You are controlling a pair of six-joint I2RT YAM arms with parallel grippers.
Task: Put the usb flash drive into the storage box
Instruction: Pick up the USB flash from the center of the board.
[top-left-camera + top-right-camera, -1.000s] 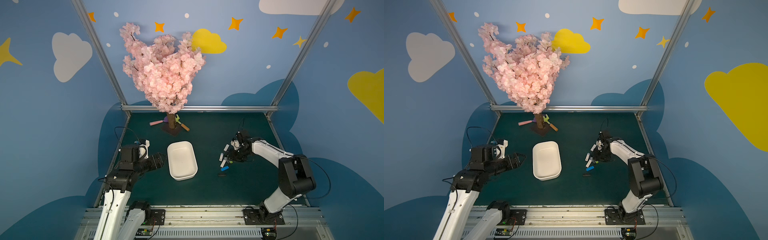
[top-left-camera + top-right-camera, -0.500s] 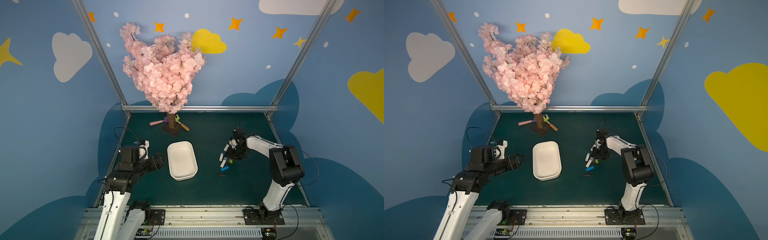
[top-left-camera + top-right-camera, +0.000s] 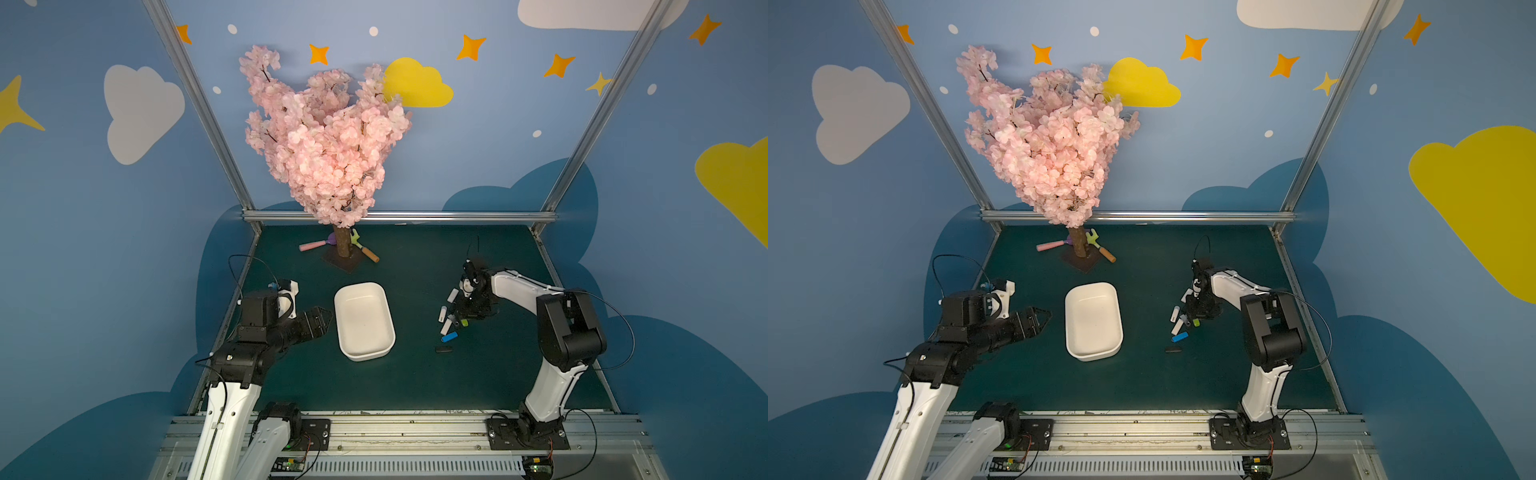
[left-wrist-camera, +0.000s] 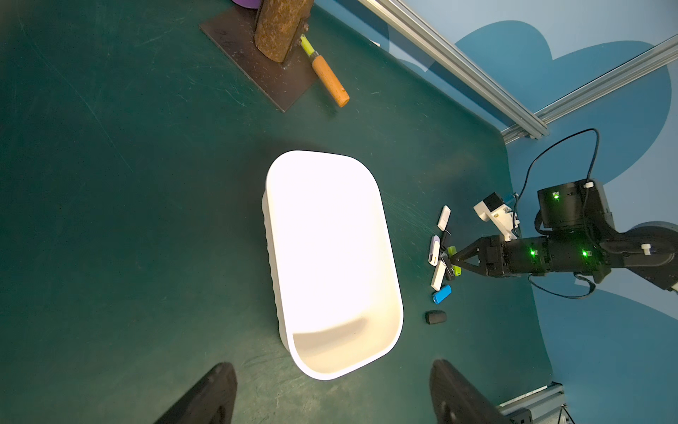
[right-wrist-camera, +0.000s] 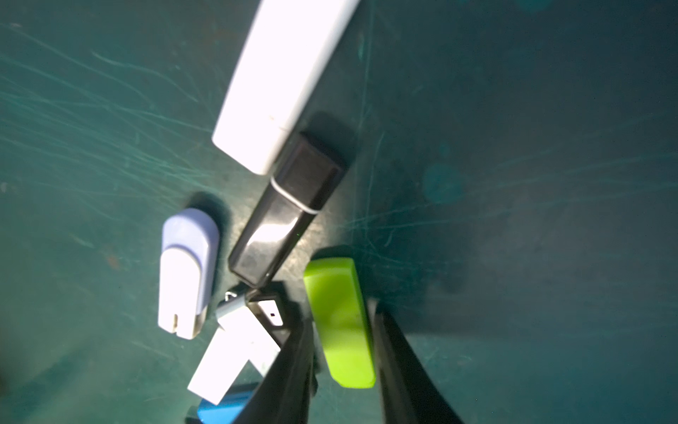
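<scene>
Looking down in both top views, we see the white rounded-rectangular plastic storage box (image 3: 363, 320) (image 3: 1093, 320) sitting on the dark green surface (image 3: 415, 374) between the two arms. The cluster of drives lies on that surface on the right arm's side of the box, apart from it.

The right tool (image 5: 341, 315) (image 3: 460, 320) reaches down into the cluster. In the right wrist view its jaws are narrow, the two black fingers (image 5: 293, 367) set against the long sides of the lime-green plastic usb flash drive (image 5: 341, 323) (image 3: 464, 322). That drive rests on the surface just beside its neighbours.

Around it we see:
- a glossy black capped drive (image 5: 282, 213)
- a long white drive (image 5: 282, 73) touching the black one's cap end
- a lilac-and-white rounded drive (image 5: 187, 271)
- a white drive with a bare metal plug (image 5: 234, 352)
- a blue drive (image 5: 227, 407) (image 3: 449, 336) at the near end of the cluster

A small black oblong piece (image 3: 444, 349) (image 4: 436, 317) lies alone, a little nearer the robot.

The left tool (image 3: 326, 318) (image 3: 1044, 318) hovers just beside the box's left wall with its jaws spread wide, gripping nothing. At the back of the surface stands a pink artificial blossom tree (image 3: 328, 141).
</scene>
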